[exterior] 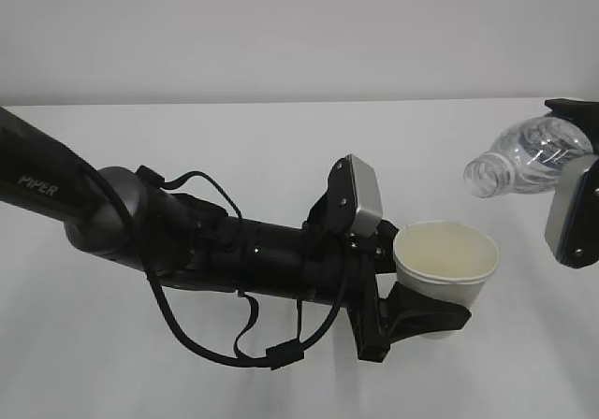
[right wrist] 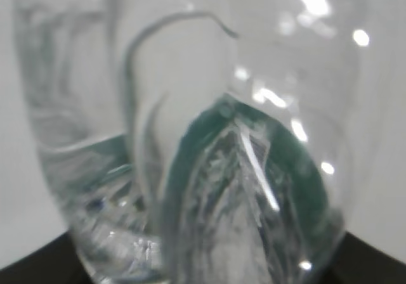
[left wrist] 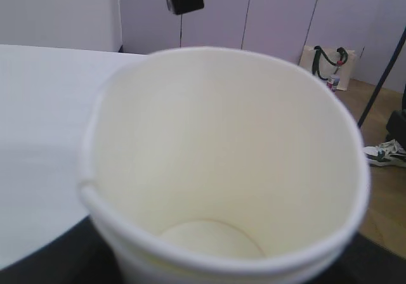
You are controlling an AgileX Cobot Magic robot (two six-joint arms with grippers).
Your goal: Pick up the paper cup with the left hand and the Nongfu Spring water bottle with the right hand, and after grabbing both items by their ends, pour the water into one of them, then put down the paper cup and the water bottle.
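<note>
My left gripper (exterior: 423,314) is shut on the lower body of the white paper cup (exterior: 445,262), holding it upright above the table. In the left wrist view the cup (left wrist: 222,151) fills the frame. Its cream inside looks dry, and its round bottom shows. My right gripper (exterior: 578,152) at the right edge is shut on the base end of the Nongfu Spring water bottle (exterior: 524,157). The bottle lies tilted, its open neck pointing left and down, just up and right of the cup's rim. No stream of water shows. The bottle (right wrist: 222,170) with its green label blocks the right wrist view.
The white table (exterior: 187,363) spreads under both arms. The left arm's loose cables (exterior: 234,344) hang low over it. Past the table edge, the left wrist view shows a floor with a bag (left wrist: 327,62) and a shoe (left wrist: 386,154).
</note>
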